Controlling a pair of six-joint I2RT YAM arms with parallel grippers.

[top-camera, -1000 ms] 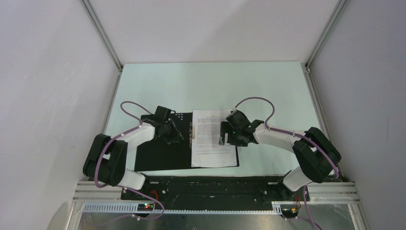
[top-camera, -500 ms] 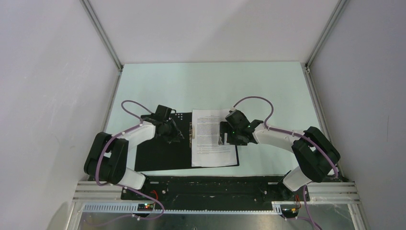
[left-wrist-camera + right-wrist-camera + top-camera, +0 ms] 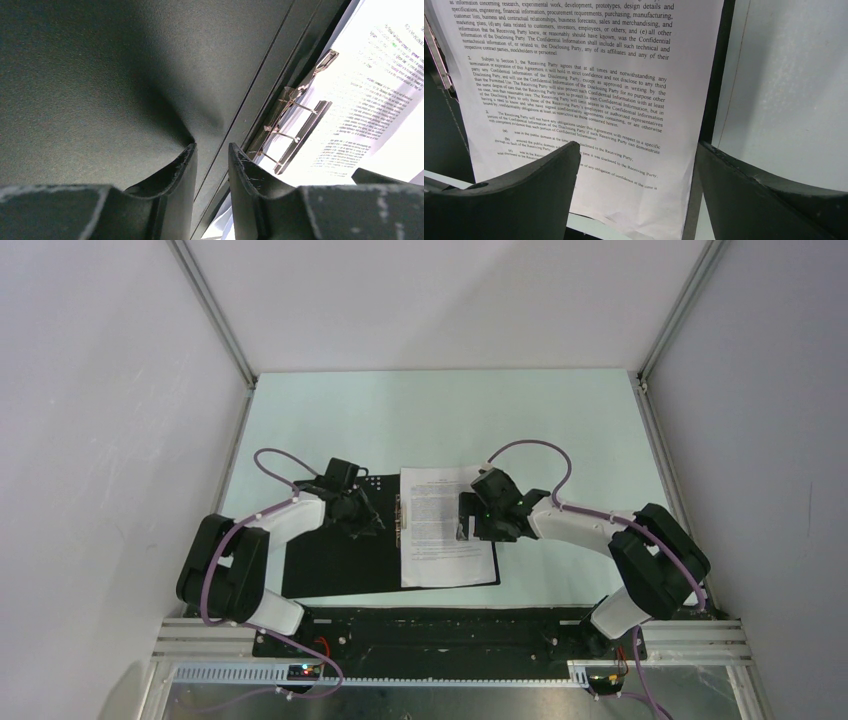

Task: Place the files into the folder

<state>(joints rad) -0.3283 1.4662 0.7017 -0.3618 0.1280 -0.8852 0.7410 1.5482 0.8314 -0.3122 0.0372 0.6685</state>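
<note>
The folder [image 3: 330, 565] lies open and flat, black inside up. A printed sheet [image 3: 445, 530] covers its right half, beside a metal clip [image 3: 399, 515] at the spine. My left gripper [image 3: 368, 525] hangs low over the black left half next to the spine; in the left wrist view [image 3: 212, 147] its jaws stand narrowly apart with nothing between them, above the folder [image 3: 100, 75] and near the clip [image 3: 295, 120]. My right gripper [image 3: 468, 525] is wide open over the sheet's right part [image 3: 638, 145], with the printed sheet [image 3: 574, 75] below. No blank sheet is clearly visible.
The pale green table [image 3: 450, 420] is bounded by white walls with metal rails at the back and sides. A black folder strip [image 3: 714, 75] shows past the sheet's right edge. The arm bases sit at the near edge.
</note>
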